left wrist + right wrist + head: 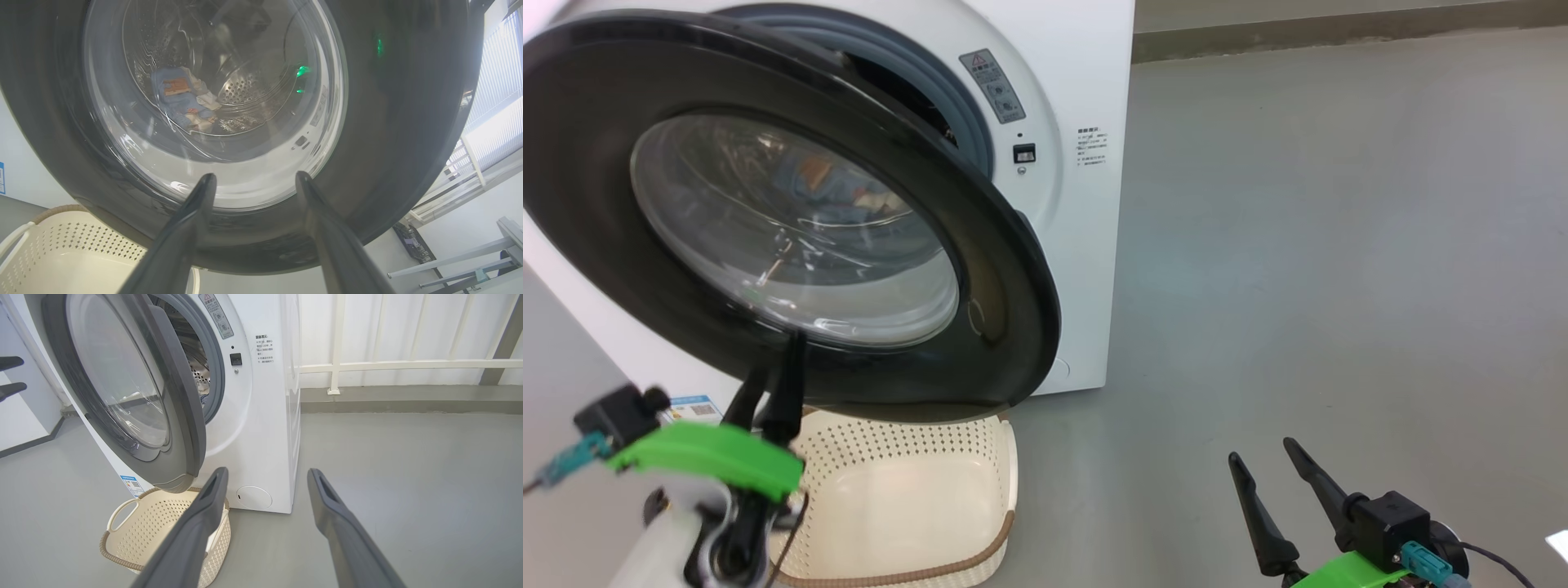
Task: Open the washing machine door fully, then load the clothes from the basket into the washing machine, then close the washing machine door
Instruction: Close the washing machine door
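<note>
Smooth grey floor (1339,245) all around, with a white railing (408,365) along the back wall. Left claw (255,176) loose and spread wide, nothing between its two dark fingers. Right in front of its tips, the washing machine door (1005,310), standing partway open, with a shiny black rim and a round glass middle. Tips very close to the lower rim; touching or not, hard to tell. Past the left claw, through the glass, the clothes (179,94): a small blue bundle with orange bits, lying inside the steel drum (245,87). Behind the door, farther from the left claw, the washing machine (1086,245), white and boxy, with a grey rubber ring (968,106) around its hole. Below the left claw and under the door, the basket (163,522), cream with little holes and a brown rim, sitting on the floor just in front of the machine. Right claw (1262,451) loose too, fingers wide apart, gripping nothing, low over the floor. Door, machine and basket all off to the left of the right claw, well apart from it. Near the basket, a small blue label (131,485) and a round cap (254,497) low on the machine's front.
</note>
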